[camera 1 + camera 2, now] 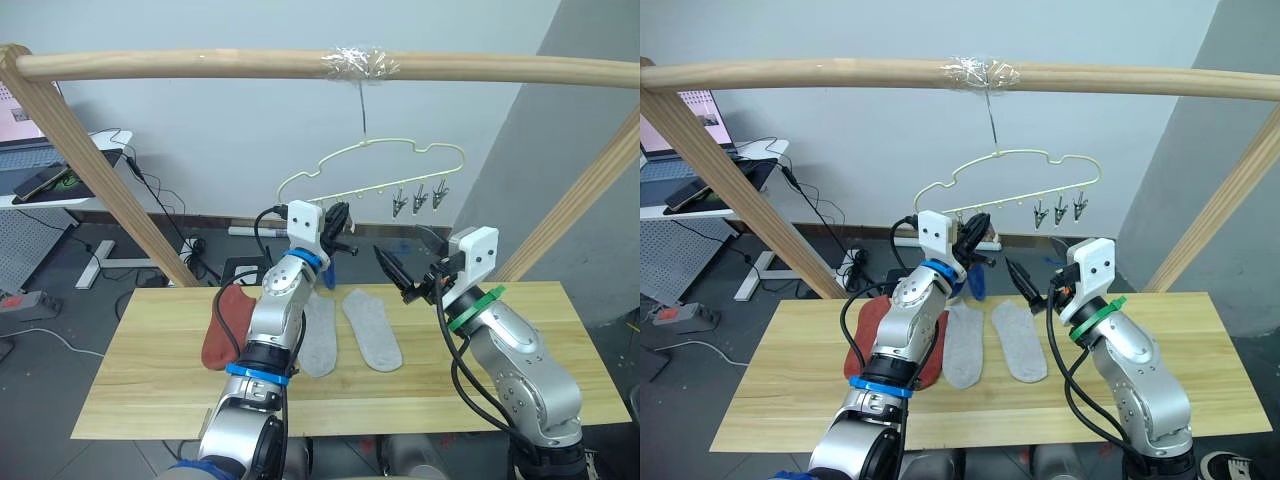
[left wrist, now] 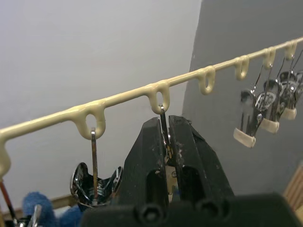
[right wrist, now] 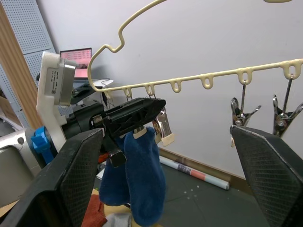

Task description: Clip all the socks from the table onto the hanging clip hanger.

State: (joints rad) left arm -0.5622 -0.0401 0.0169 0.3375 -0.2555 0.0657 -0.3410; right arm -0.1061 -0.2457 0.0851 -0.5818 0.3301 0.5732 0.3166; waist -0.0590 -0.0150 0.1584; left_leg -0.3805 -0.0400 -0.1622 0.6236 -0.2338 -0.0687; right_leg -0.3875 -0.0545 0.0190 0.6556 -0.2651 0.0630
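The pale-gold clip hanger [image 1: 372, 160] hangs from a wooden pole [image 1: 200, 66] above the table [image 1: 500, 400]. My left gripper [image 2: 164, 124] is raised to its bottom bar and shut on one metal clip [image 3: 163, 126]. Blue socks [image 3: 142, 189] dangle from the clips to its left. Three bare clips [image 1: 418, 198] hang at the hanger's right end. Two light grey socks [image 1: 372, 328] [image 1: 320, 338] lie flat mid-table, and rust-red socks [image 1: 225, 325] lie to their left. My right gripper [image 1: 405, 262] hovers open and holds nothing, just right of the blue socks and above the grey ones.
Slanted wooden posts [image 1: 95, 170] [image 1: 585, 195] carry the pole at both sides of the table. A desk with a laptop [image 1: 40, 180] stands at the back left, with cables [image 1: 195, 250] on the floor behind the table.
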